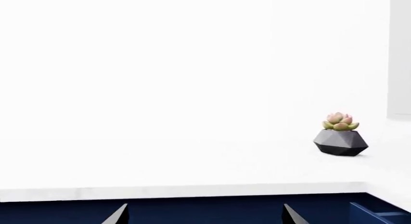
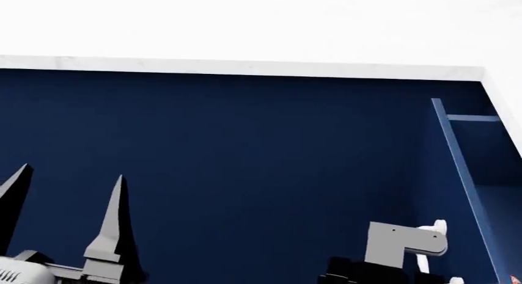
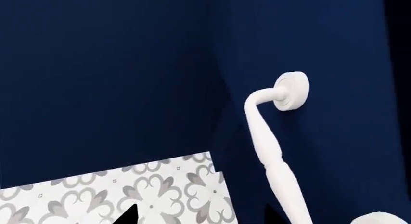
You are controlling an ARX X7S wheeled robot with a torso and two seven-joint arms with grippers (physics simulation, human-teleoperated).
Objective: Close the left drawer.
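facing the left drawer (image 3: 321, 50), flat navy, curved white handle (image 3: 273, 156).

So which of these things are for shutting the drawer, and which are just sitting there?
For the job:
- the left drawer, pulled open
- its white handle
- the right hand, open beside the handle

Just there:
- the little plant in a dark pot
- the white counter
- the patterned floor
- the left hand, open, holding nothing

The left drawer (image 2: 469, 174) front looks matt navy, its handle (image 3: 273, 151) smooth glossy white.
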